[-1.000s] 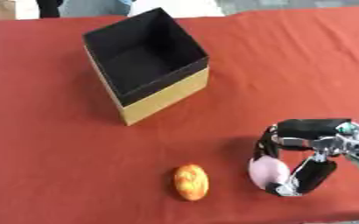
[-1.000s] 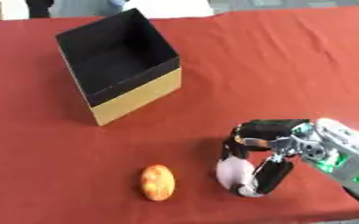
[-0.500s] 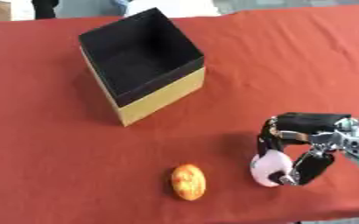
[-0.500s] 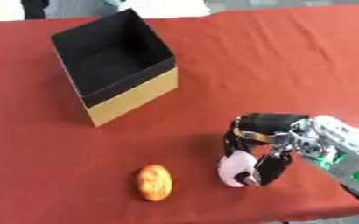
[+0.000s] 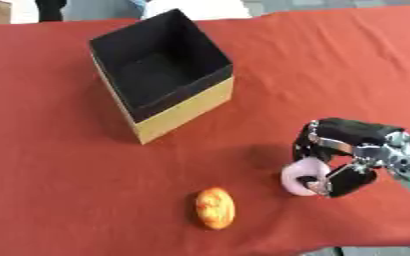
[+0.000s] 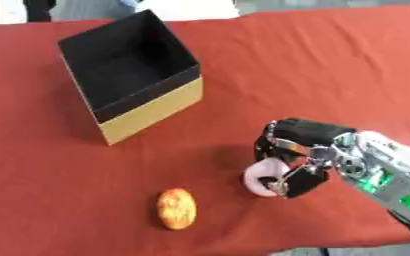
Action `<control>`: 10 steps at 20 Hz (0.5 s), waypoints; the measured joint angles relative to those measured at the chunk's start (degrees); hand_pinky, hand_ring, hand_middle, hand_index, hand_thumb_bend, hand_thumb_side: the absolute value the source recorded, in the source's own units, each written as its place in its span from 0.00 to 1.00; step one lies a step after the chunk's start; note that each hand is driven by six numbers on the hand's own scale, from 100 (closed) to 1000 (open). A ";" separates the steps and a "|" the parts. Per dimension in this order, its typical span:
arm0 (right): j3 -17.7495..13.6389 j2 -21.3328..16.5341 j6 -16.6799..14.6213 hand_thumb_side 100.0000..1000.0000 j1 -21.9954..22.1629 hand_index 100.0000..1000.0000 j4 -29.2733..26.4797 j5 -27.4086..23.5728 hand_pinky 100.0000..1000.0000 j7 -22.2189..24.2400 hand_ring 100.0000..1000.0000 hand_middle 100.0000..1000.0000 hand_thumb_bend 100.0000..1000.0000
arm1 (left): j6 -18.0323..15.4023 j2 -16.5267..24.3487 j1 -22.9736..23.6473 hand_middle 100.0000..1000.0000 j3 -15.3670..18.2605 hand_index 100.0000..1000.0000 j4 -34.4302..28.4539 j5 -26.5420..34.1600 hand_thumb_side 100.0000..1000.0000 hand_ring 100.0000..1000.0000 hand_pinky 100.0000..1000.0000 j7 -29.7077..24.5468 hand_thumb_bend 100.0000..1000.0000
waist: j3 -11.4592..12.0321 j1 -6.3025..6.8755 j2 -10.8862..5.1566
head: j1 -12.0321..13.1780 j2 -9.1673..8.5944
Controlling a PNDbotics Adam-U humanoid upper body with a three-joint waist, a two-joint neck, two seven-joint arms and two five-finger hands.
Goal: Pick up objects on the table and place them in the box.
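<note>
A pink ball-like object (image 6: 265,176) sits pinched in the robot's right hand (image 6: 298,150), whose black fingers curl over its top while the thumb closes in from below; whether it touches the cloth cannot be told. At about eight o'clock from the pink object, well apart, an orange oval pastry (image 6: 176,208) lies flat on the red-covered worktop (image 6: 331,70). At about eleven o'clock, farther off, stands an open box (image 6: 130,72) with black inner walls and tan outer sides, turned corner-on. The right arm enters from the lower right.
</note>
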 measured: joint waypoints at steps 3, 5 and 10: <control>-0.86 -0.04 -0.06 0.00 -1.00 0.43 0.00 -1.03 0.30 -0.94 0.31 0.28 0.00 | -0.07 0.00 0.03 0.77 0.01 0.85 0.00 -0.01 0.30 0.92 0.57 -0.14 0.00 | 0.01 -0.05 -0.05 | 0.03 0.00; -1.71 -0.10 -0.24 0.00 -1.99 0.42 0.00 -1.35 0.30 -1.11 0.31 0.27 0.00 | -0.10 0.00 0.05 0.77 0.01 0.85 0.00 -0.03 0.30 0.92 0.57 -0.18 0.00 | 0.02 -0.11 -0.15 | 0.06 0.00; -4.32 -0.51 -1.00 0.00 -5.23 0.42 0.00 -2.42 0.29 -0.67 0.30 0.27 0.00 | -0.13 0.00 0.15 0.77 0.03 0.85 0.00 -0.18 0.29 0.92 0.57 -0.22 0.00 | 0.23 -0.39 -0.37 | 0.29 0.00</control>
